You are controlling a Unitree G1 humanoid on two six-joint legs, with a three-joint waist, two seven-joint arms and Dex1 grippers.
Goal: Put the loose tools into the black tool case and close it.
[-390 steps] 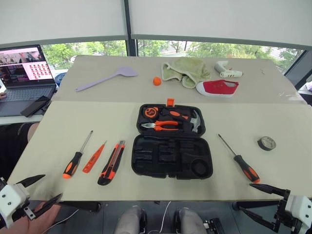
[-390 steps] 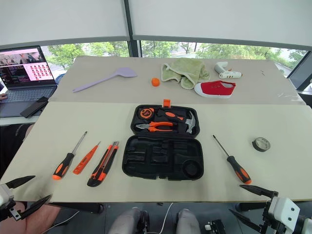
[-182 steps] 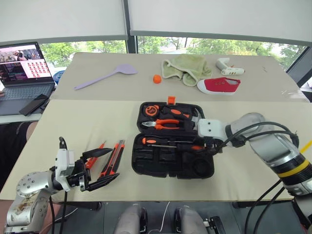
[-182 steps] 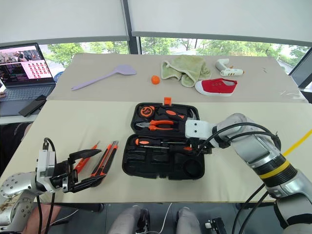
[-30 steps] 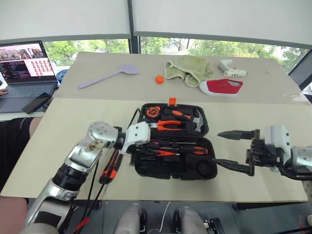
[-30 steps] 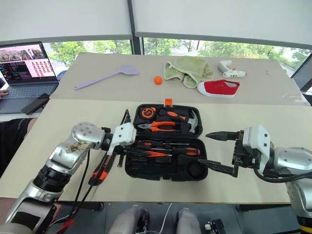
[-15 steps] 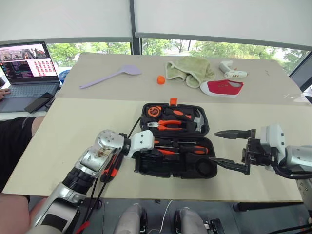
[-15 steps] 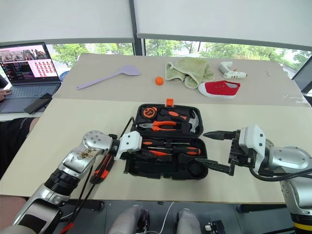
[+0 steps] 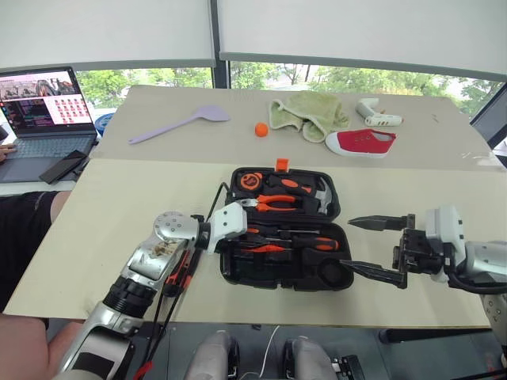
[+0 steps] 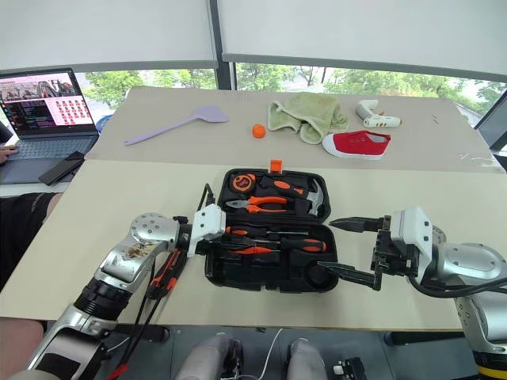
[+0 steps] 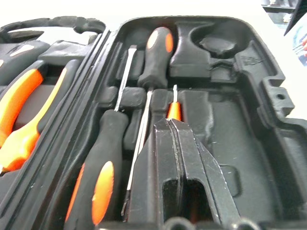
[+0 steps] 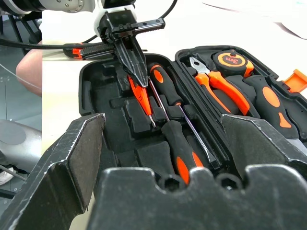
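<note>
On the near table, left of the case (image 9: 281, 237), the knife (image 9: 179, 273) is seen lying partly under the left arm, while the left gripper (image 12: 136, 74), its fingers pressed together, is held over the tester (image 12: 140, 98) in the tray, and whether the tester is pinched cannot be told. Two screwdrivers (image 10: 273, 237) are already seated in the slots beside it, so the step in hand is judged to be the seating of the tester. At the right, the right gripper (image 10: 348, 249) is held with fingers wide apart and empty beside the case; the knife and the tape roll must next be fetched before the lid is closed.
</note>
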